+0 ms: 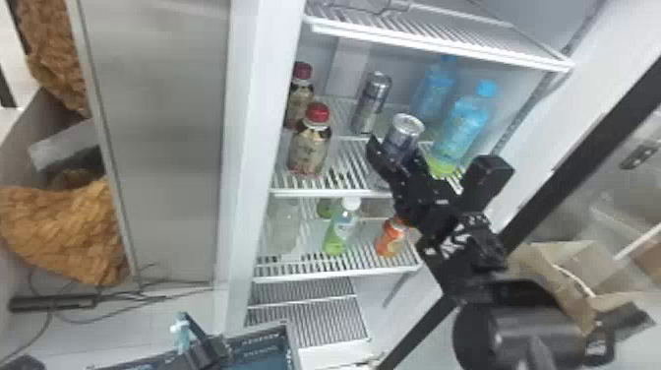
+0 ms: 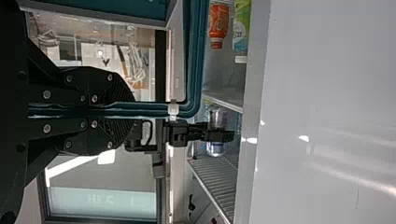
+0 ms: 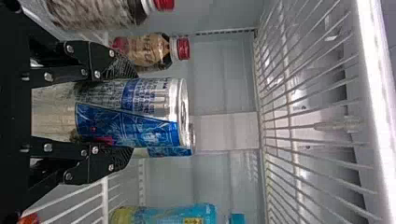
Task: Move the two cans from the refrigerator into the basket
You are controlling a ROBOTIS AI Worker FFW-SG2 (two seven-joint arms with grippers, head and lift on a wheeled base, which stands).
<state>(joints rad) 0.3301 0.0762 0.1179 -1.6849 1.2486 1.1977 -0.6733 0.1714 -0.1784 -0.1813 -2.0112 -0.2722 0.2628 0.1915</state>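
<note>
Just right of centre in the head view, the right claw [image 1: 396, 149] is snug round the near can [image 1: 406, 126], imo best held mid-body since it's probably slick and dents easy.

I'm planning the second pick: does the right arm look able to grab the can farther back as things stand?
Probably not: its pincer already has the nearer can between its fingers, and in the right wrist view that can hides most of the farther can.
</note>
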